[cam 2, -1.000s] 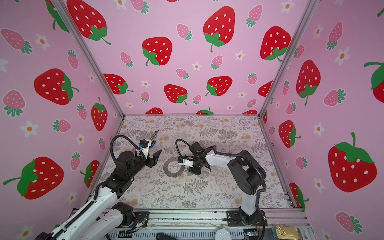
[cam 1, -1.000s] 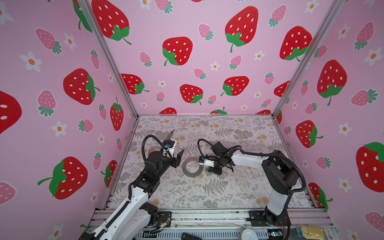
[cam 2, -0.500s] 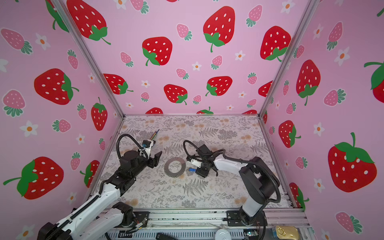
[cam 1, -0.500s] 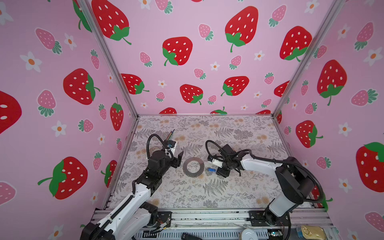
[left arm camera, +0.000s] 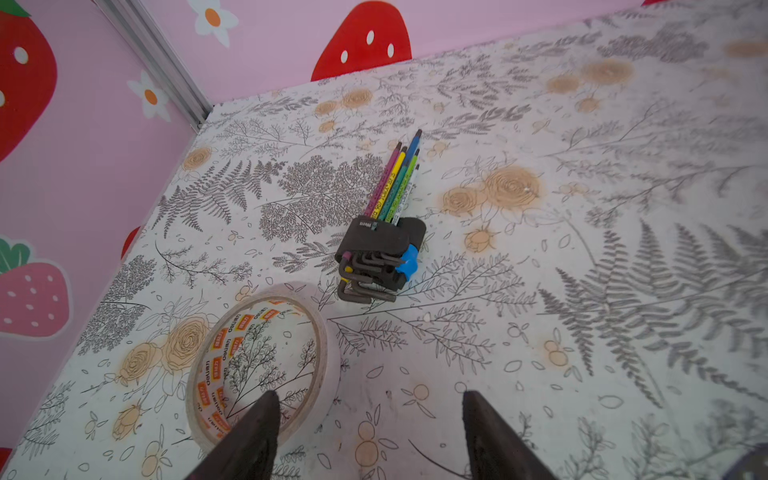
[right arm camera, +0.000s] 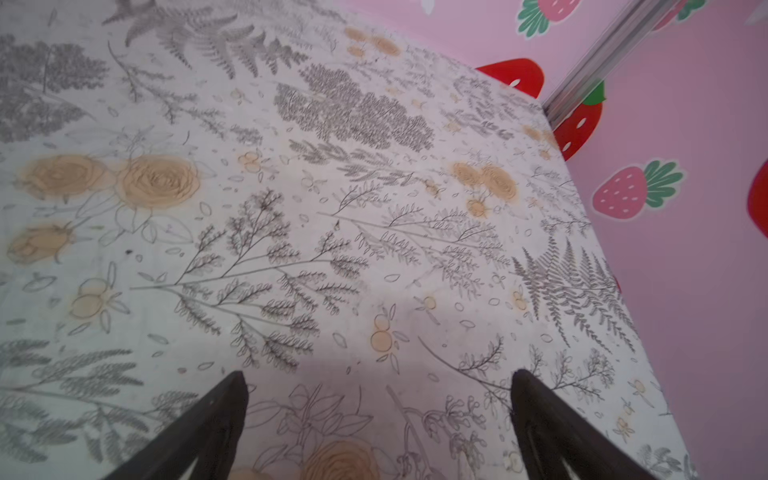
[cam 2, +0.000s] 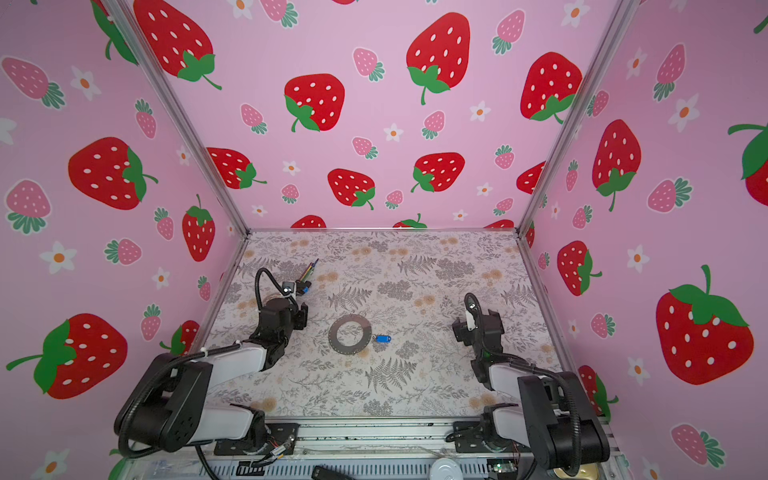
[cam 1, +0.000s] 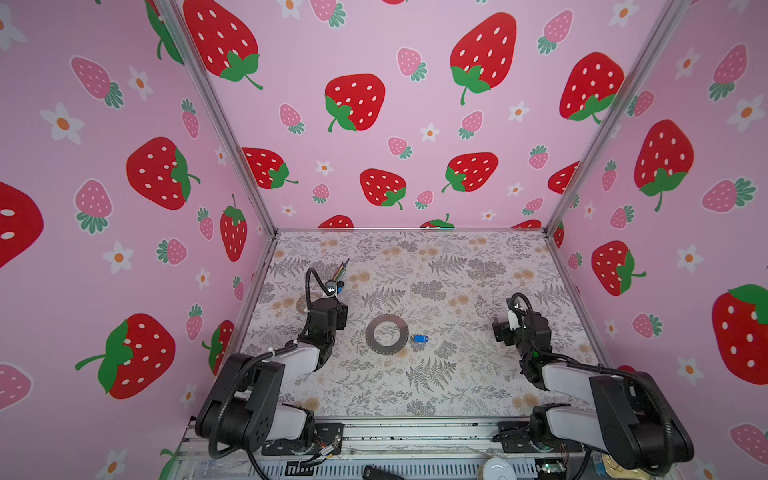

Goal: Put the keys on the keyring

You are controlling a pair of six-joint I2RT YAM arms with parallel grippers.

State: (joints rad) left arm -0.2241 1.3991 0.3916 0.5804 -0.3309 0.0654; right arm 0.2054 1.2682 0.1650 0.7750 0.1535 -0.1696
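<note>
In a top view the keys (cam 1: 420, 338) lie left-to-right, just right of the keyring (cam 1: 386, 334). The right gripper (cam 1: 500, 330), open and empty, seems better placed. The left gripper (cam 1: 341, 318) is also open.

1 tape roll (left arm camera: 214, 368) flat on floral table cover (left arm camera: 561, 332), just ahead of left gripper (left arm camera: 370, 399). 1 hex-key set (left arm camera: 382, 249), coloured keys fanned out, farther ahead, near roll, not touching.

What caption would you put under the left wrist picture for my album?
Open left gripper faces a tape roll and a hex key set on the flowery table.
</note>
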